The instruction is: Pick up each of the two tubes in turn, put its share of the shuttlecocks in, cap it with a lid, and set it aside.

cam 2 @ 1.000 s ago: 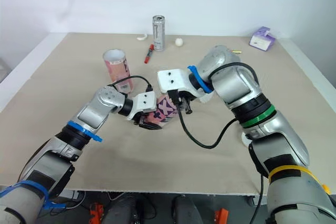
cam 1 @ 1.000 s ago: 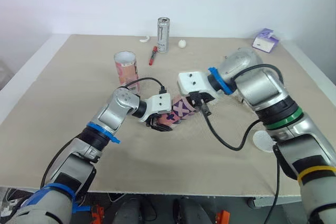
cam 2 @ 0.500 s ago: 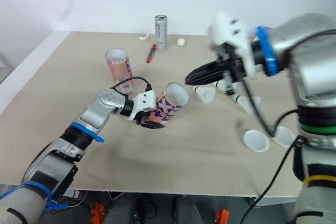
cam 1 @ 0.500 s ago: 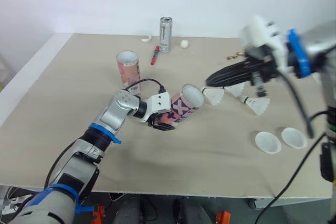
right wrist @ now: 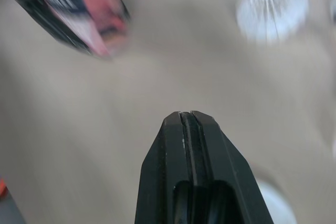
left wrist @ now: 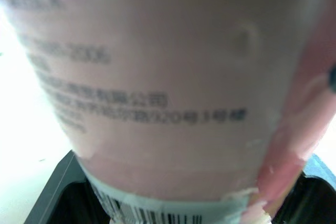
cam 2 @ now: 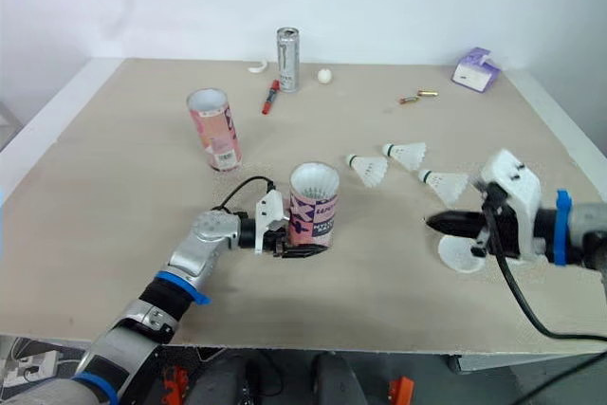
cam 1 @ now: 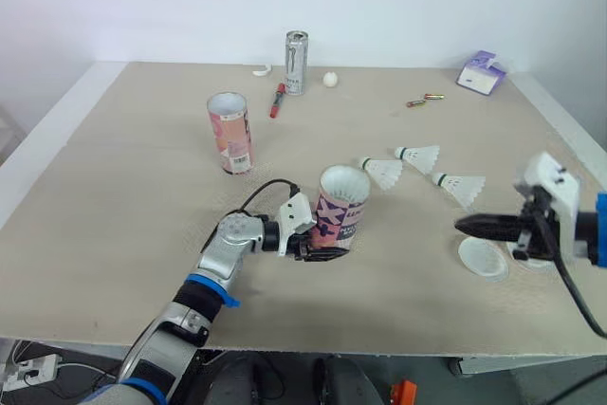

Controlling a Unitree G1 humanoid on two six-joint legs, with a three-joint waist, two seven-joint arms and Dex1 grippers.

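Note:
A pink and purple tube stands nearly upright at the table's middle, mouth up, with my left gripper shut on its lower part. The left wrist view shows its printed wall close up. A second pink tube stands upright farther back on the left. Three white shuttlecocks lie to the right of the held tube. My right gripper hovers low at the right, shut with nothing in it, pointing left. A white lid lies just beneath it; another lid is partly hidden behind it.
At the back of the table are a silver can, a red marker, a white ball and a small white curved piece. Two small batteries and a purple box lie at the back right.
My right arm swung away from the tube's mouth to the right, down near the lids. My left gripper brought the tilted tube upright and a little toward me.

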